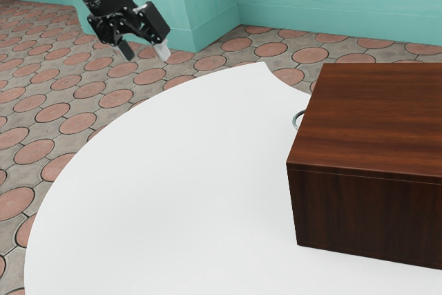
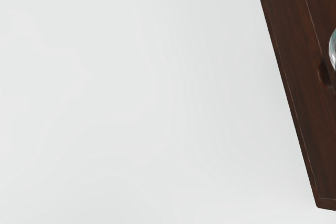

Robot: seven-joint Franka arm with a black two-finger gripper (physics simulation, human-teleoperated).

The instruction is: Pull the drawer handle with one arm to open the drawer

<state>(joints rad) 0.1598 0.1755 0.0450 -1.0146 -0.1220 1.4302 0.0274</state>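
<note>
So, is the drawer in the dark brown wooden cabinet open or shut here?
Shut: the dark brown wooden cabinet has only its silver ring handle jutting from the front; the open black gripper hangs far off.

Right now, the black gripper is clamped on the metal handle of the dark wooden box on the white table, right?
Not quite. The exterior view shows the gripper open and holding nothing, well apart from the metal handle, up toward that view's upper left. The rest is right: the gripper is black, and the dark wooden box sits on the white table.
</note>
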